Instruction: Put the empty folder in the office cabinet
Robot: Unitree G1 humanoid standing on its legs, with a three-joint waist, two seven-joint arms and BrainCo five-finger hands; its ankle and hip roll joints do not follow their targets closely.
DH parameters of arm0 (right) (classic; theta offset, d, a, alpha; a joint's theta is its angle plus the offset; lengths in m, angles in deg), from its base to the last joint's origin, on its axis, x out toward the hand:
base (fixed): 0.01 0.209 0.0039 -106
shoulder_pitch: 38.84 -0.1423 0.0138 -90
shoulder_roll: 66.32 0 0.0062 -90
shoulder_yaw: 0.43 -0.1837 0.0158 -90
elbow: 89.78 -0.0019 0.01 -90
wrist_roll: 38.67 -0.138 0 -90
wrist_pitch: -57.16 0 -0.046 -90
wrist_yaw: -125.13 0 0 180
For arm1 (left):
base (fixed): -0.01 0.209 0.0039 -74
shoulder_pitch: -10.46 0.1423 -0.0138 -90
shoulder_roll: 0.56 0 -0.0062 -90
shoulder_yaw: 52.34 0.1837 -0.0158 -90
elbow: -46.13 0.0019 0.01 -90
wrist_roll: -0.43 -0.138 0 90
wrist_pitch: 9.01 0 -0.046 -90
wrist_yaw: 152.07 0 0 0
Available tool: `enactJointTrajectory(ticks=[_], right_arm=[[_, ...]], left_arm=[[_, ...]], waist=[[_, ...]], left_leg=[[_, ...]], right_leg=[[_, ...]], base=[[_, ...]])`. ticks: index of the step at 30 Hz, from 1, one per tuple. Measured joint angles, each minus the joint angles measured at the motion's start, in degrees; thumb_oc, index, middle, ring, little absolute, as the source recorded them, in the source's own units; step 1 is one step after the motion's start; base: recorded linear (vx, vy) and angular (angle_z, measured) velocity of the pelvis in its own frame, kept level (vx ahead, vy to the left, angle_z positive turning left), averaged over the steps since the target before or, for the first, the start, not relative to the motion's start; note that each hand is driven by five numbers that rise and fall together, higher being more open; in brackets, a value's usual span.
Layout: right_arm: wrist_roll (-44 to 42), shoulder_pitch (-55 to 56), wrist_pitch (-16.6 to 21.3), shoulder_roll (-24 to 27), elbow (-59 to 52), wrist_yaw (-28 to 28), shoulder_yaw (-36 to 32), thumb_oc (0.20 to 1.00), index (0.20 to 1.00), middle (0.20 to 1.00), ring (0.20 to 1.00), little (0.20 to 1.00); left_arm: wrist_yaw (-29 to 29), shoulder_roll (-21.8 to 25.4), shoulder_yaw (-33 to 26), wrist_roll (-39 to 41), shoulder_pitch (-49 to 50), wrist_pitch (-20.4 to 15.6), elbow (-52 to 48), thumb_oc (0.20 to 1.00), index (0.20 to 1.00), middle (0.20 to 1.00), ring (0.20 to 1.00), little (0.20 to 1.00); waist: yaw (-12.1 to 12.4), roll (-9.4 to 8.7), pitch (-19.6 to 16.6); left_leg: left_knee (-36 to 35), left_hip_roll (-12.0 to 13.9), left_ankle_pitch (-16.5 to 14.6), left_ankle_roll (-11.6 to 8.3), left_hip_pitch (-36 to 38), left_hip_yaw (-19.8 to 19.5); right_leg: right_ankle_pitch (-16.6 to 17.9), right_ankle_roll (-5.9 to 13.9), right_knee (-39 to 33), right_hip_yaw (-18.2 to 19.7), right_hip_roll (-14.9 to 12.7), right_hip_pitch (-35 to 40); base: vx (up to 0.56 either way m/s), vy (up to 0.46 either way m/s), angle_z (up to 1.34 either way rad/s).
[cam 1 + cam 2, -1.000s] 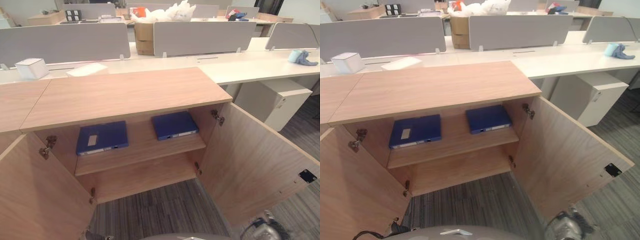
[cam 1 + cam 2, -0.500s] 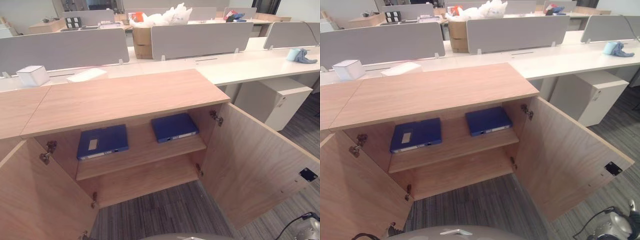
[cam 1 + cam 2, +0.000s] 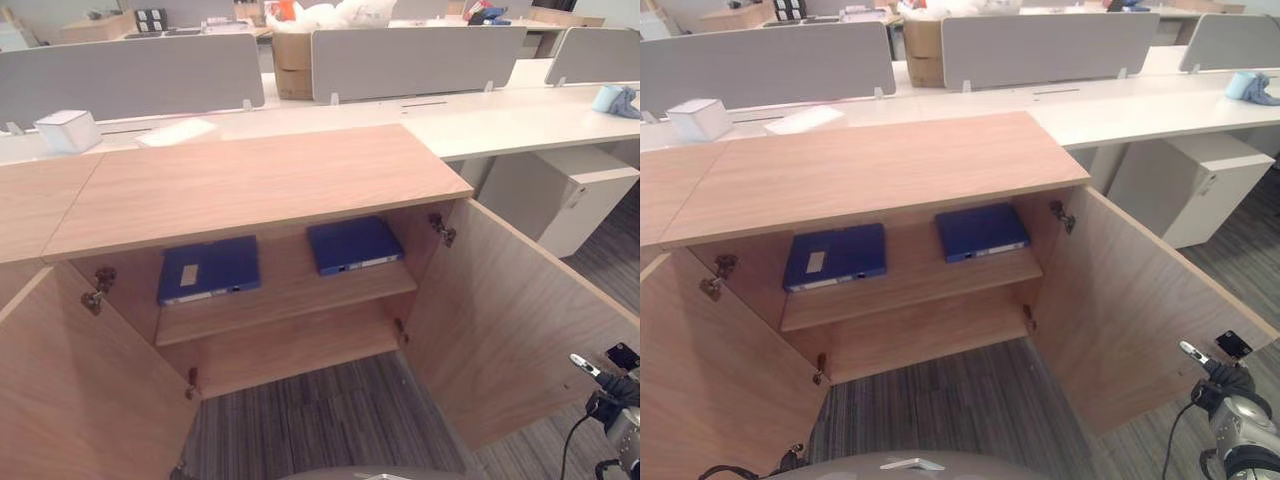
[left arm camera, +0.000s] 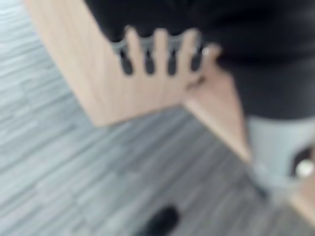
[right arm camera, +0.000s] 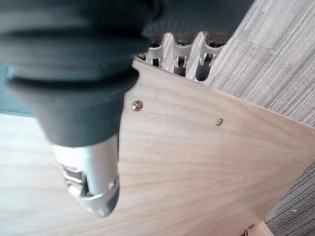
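Office cabinet (image 3: pixel 250 185): both doors swung open | Two blue folders (image 3: pixel 208 270) (image 3: pixel 353 245) lie flat on its upper shelf (image 3: pixel 285 300), spines toward you, long axes running into the cabinet | You'd find them stiff, light, smooth; grip the spine edge | Right hand (image 5: pixel 179 56): fingers straight over the right door's (image 3: pixel 510 320) edge | Left hand (image 4: pixel 157 51): fingers straight, spread.

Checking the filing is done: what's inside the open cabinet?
Two blue folders lie flat on the cabinet shelf; the space below it looks bare. Their contents are hidden.
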Motion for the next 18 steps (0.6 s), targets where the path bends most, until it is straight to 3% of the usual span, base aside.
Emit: enactJointTrajectory(ticks=[11, 16, 18], right_arm=[[2.1, 1.1, -1.4, 0.8, -2.8, -1.1, 1.5, 1.0, 1.0, 1.0, 1.0, 1.0], [2.3, 2.3, -2.3, 3.6, -8.6, -2.6, 8.0, 1.0, 1.0, 1.0, 1.0, 1.0], [2.6, 2.2, -4.3, 6.3, -12.8, -3.4, 14.7, 1.0, 1.0, 1.0, 1.0, 1.0]], left_arm=[[-1.1, 0.1, -0.1, -0.3, -0.2, -0.5, 0.2, 1.0, 1.0, 1.0, 1.0, 1.0], [-1.6, 0.2, -0.6, 0.0, -0.2, -1.3, 0.1, 1.0, 1.0, 1.0, 1.0, 1.0], [-1.6, 0.2, -2.0, 1.1, -2.3, -2.2, -1.9, 1.0, 1.0, 1.0, 1.0, 1.0]], waist=[[-0.1, 0.4, 0.9], [-1.7, 0.91, 1.3], [-1.9, 1.15, 2.6]], left_leg=[[0.0, 0.2, -0.4, -0.26, -0.2, 0.0], [0.0, 0.4, 0.4, -0.32, -1.6, 0.0], [0.6, 0.5, 2.5, -0.87, -3.8, -1.6]], right_leg=[[-0.2, 0.2, 0.0, 0.1, 0.2, 0.0], [0.2, -0.07, 0.0, 0.5, 0.4, -1.9], [2.3, -0.59, 0.3, 0.6, 0.4, -4.9]], base=[[-0.03, -0.032, 0.0], [-0.18, 0.001, -0.08], [-0.25, 0.112, -0.1]])
